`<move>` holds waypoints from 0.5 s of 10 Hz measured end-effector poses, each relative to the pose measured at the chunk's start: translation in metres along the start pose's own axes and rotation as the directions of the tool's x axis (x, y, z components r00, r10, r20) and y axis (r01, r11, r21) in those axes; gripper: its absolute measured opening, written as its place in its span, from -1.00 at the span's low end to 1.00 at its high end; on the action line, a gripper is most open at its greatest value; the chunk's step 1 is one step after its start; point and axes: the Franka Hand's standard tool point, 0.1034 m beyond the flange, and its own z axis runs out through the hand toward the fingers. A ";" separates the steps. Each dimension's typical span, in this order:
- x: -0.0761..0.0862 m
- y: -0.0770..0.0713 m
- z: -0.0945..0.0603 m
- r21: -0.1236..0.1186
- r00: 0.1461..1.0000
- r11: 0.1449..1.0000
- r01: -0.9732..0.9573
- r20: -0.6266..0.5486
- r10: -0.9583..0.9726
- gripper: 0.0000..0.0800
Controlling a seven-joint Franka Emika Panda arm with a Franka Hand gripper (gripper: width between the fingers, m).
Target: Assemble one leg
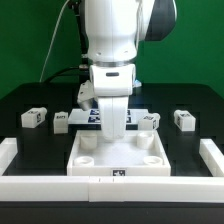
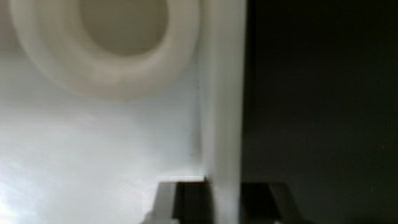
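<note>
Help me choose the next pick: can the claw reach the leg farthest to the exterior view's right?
Probably yes: that leg lies alone, nothing over it, though the claw is down at the white panel.

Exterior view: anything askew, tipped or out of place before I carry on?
Nothing stands out. The panel lies flat and square. Four legs lie loose, two on each side of it, none fitted yet. In the wrist view, the pincer straddles the panel's rim.
</note>
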 end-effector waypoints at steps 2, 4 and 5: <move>0.000 0.000 0.000 0.000 1.000 1.000 0.000 0.000 0.000 -0.85; 0.009 0.001 0.000 -0.008 1.000 1.000 -0.014 -0.003 0.014 -0.85; 0.019 0.002 0.000 -0.013 1.000 1.000 -0.025 -0.005 0.025 -0.85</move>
